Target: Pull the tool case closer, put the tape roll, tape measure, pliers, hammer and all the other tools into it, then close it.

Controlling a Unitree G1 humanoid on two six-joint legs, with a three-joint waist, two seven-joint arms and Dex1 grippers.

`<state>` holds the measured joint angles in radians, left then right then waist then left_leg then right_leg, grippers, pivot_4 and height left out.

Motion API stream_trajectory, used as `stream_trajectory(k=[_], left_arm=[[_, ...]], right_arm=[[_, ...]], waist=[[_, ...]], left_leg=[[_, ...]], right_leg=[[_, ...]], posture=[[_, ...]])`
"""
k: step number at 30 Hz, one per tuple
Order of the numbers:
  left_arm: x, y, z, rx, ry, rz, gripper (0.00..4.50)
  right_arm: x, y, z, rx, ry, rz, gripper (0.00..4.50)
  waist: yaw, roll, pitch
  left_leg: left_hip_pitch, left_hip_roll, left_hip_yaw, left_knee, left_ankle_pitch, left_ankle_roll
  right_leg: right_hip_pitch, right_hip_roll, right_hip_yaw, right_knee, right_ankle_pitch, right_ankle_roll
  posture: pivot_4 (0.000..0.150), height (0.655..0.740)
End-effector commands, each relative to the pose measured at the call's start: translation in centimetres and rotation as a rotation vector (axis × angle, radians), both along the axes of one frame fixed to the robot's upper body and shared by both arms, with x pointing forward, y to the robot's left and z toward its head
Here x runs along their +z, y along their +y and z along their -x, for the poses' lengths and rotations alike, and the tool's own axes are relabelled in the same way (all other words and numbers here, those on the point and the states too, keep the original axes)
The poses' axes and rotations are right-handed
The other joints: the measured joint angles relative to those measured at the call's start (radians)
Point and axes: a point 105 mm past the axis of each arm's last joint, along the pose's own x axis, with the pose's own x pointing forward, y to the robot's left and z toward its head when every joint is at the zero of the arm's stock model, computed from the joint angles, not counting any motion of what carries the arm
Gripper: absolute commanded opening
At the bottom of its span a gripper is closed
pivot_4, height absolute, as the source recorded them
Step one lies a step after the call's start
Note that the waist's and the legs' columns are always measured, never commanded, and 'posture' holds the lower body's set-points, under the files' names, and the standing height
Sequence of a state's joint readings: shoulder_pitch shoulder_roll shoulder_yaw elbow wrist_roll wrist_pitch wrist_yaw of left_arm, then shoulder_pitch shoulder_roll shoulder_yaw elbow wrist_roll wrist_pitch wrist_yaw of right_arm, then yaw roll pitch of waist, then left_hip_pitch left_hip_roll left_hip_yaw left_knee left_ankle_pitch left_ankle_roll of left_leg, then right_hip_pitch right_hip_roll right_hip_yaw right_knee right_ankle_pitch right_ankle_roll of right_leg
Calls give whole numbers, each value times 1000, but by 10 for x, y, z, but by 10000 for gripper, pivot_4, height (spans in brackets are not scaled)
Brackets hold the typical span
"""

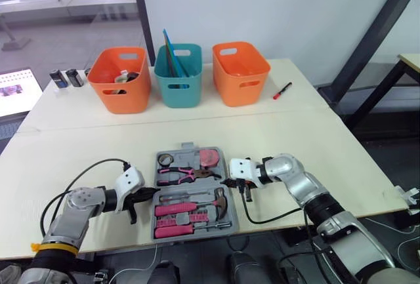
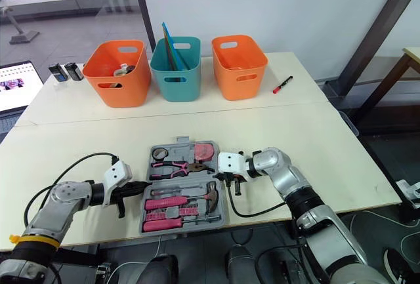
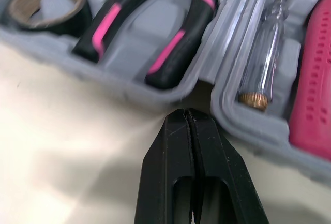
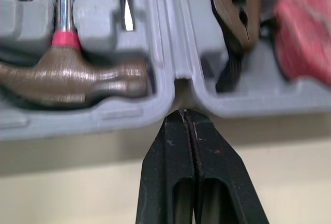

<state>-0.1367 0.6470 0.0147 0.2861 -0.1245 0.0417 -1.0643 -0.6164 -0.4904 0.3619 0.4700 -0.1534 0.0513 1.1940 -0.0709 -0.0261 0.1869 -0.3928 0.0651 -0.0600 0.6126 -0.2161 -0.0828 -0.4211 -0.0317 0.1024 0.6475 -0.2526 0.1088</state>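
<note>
Tool case (image 1: 186, 161) lies open and flat on the tabletop (image 1: 341, 159), directly between the two end effectors, with its two grey halves side by side.

The left end effector (image 3: 186, 118) is clenched, its black fingers pressed together on nothing. Its tip sits right at the case's left edge, at the notch where the two halves meet. Just past that tip, in the farther half, are the tape roll (image 3: 46, 4) and the black-and-pink handles of the pliers (image 3: 155, 22). On the other side of the notch a clear-handled screwdriver (image 3: 269, 43) lies in its slot.

The right end effector (image 4: 182, 115) is likewise clenched and empty. Its tip is at the matching notch on the case's right edge. Just beyond it the hammer (image 4: 72, 81) head fills one half, and the pliers' jaws and the pink tape measure (image 4: 305, 38) fill the other.

Well beyond both end effectors, across the tabletop, stand an orange bin (image 1: 119, 90), a teal bin (image 1: 178, 90) and a second orange bin (image 1: 240, 87). A red marker (image 1: 282, 91) lies near them.
</note>
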Motion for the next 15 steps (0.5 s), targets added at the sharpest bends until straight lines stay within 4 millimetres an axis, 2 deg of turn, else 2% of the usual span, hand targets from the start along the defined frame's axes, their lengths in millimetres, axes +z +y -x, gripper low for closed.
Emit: stream_trajectory(k=[1, 4, 5, 6, 8, 9, 12, 15], left_arm=[[16, 19, 4, 89, -49, 62, 355], [30, 16, 12, 101, -86, 170, 355], [37, 8, 19, 81, -94, 228, 355], [44, -1, 26, 56, -94, 294, 39], [52, -24, 41, -10, -74, 384, 0], [53, -30, 45, -24, -65, 397, 0], [40, -63, 64, -127, 23, 369, 0], [31, -77, 64, -140, 49, 346, 0]], right_arm=[[29, -14, -6, -95, 42, -110, 0], [43, -19, -6, -159, 110, -192, 0], [50, -18, -9, -195, 143, -251, 0], [54, -17, -10, -226, 187, -294, 2722], [59, -14, -9, -277, 292, -360, 9315], [59, -13, -8, -292, 324, -373, 14330], [61, -3, -13, -449, 533, -474, 29173], [61, 5, -20, -529, 605, -546, 44425]], waist=[[-1, 0, 0], [-1, 0, 1], [0, 0, 1], [-2, 0, 1], [-1, 0, 1], [1, 0, 1], [-1, 1, 2], [-1, 0, 2]], left_leg=[[0, 0, 0, 0, 0, 0], [0, 1, 0, -1, 0, 0], [0, 1, 0, -1, 0, 0], [0, 1, 0, -1, 0, 0], [-1, 1, 2, 0, 0, 0], [-2, 1, 2, 0, 0, 0], [-2, 1, 2, 0, 0, 0], [-2, 1, 2, 0, 0, 0]], right_leg=[[-1, 0, 0, 0, 0, 0], [-2, 0, 0, 0, 0, 0], [-2, 0, 0, 0, 0, 0], [-2, 1, 0, 0, 0, 0], [-2, 0, 2, 0, 0, 0], [-3, 0, 2, 0, 0, 0], [-4, 1, 2, -1, 0, -1], [-4, 1, 3, -1, 0, -1]], posture=[[1500, 7400], [1500, 7400], [1500, 7400], [1500, 7400], [1500, 7400], [1500, 7400], [1500, 7400], [1500, 7400]])
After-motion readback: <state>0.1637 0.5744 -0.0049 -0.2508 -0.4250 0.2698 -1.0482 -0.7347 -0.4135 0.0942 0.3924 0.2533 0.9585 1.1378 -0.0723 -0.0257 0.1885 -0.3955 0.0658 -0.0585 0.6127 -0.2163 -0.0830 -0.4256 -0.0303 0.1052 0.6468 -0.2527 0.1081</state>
